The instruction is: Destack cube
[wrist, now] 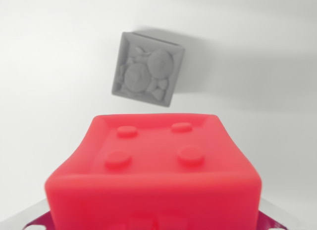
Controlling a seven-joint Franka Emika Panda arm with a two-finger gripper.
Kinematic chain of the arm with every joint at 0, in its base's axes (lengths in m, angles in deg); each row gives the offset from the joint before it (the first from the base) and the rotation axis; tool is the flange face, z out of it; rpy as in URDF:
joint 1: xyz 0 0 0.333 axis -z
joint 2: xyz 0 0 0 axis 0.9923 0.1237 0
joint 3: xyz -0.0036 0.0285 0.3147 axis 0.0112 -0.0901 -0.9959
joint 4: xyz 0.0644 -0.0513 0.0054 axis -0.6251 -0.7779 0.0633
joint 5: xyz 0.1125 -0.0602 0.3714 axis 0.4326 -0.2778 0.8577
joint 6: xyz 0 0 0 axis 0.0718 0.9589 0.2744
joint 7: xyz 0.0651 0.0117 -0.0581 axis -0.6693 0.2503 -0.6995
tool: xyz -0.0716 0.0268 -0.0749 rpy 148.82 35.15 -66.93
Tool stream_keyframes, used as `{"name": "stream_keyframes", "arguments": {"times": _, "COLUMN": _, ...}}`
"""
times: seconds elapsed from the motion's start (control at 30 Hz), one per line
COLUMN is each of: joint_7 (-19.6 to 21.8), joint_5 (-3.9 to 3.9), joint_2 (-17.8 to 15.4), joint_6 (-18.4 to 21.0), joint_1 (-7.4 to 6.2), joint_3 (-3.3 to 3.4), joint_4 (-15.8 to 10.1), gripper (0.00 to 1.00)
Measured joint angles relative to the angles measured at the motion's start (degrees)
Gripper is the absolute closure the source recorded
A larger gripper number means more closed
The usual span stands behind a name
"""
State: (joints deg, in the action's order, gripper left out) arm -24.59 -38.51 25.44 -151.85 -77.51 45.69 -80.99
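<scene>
The red cube (153, 175) fills the wrist view, seemingly clamped between the gripper's (151, 222) barely visible fingers. Releasing carelessly could knock the grey embossed cube (147, 70) nearby.

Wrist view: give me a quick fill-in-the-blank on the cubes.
1. The cube closest to the camera is coloured ____.
2. Its upper face carries ____ round studs.
3. The cube lying farther away on the white surface is coloured ____.

Missing words: red; four; grey.
</scene>
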Motion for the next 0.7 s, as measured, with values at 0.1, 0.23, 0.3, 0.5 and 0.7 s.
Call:
{"name": "stream_keyframes", "arguments": {"times": 0.1, "joint_7": -1.8, "joint_5": 0.0, "joint_2": -0.4, "joint_6": -0.4, "joint_1": 0.23, "joint_3": 0.0, "joint_4": -0.8, "gripper": 1.0}}
{"name": "stream_keyframes", "arguments": {"times": 0.23, "joint_7": -4.5, "joint_5": -0.01, "joint_2": -1.0, "joint_6": -1.0, "joint_1": 0.61, "joint_3": 0.0, "joint_4": -2.0, "gripper": 1.0}}
{"name": "stream_keyframes", "arguments": {"times": 0.3, "joint_7": -5.9, "joint_5": -0.01, "joint_2": -1.2, "joint_6": -1.4, "joint_1": 0.78, "joint_3": 0.0, "joint_4": -2.6, "gripper": 1.0}}
{"name": "stream_keyframes", "arguments": {"times": 0.5, "joint_7": -10.0, "joint_5": -0.01, "joint_2": -1.8, "joint_6": -2.5, "joint_1": 1.27, "joint_3": 0.0, "joint_4": -4.2, "gripper": 1.0}}
{"name": "stream_keyframes", "arguments": {"times": 0.7, "joint_7": -13.6, "joint_5": -0.01, "joint_2": -2.5, "joint_6": -3.3, "joint_1": 1.8, "joint_3": 0.0, "joint_4": -5.7, "gripper": 1.0}}
